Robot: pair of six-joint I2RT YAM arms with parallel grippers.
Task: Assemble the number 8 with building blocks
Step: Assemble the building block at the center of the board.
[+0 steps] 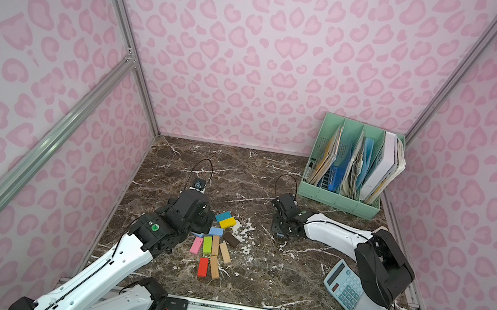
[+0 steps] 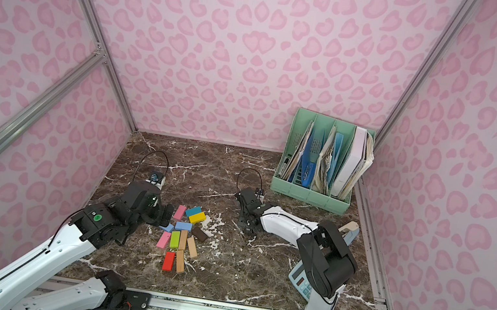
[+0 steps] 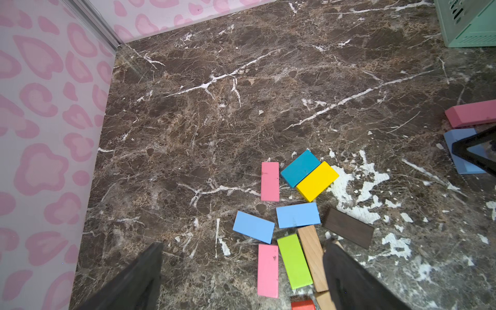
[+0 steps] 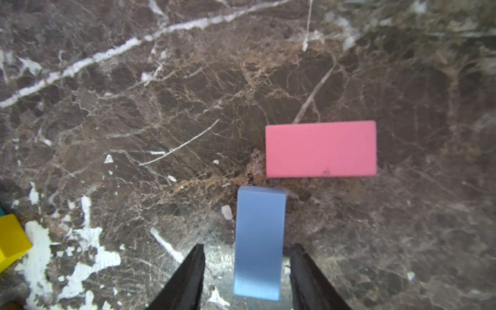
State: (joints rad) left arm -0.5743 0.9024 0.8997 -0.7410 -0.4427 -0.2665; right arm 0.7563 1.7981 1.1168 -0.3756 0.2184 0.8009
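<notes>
Right wrist view, and there is the blue block (image 4: 259, 241) lying on the worktop (image 4: 134, 120), lengthwise between the fingers (image 4: 188, 279) of the right hand (image 4: 247, 248). There is a clear gap on each side, so that hand is spread and pinching nothing. Just past the block's far end a pink block (image 4: 320, 149) lies crosswise. The two make a corner, though whether they touch I cannot tell. That looks like the first bend of the 8, so the step in hand reads as setting down the second piece. Well apart, on the left arm's side, sits the pile (image 1: 214, 245) of spare blocks in yellow, teal, green, red, brown and tan, none of them placed yet. The left hand (image 3: 244, 243) hangs over it with its fingers spread wide and nothing between them. A calculator (image 1: 343, 286) and a green rack (image 1: 344, 165) stand off to the right, out of play. The next move, I'd say, calls for the right hand to close its fingers on the blue block. Then a fresh block should come from the pile, squared to the corner.
</notes>
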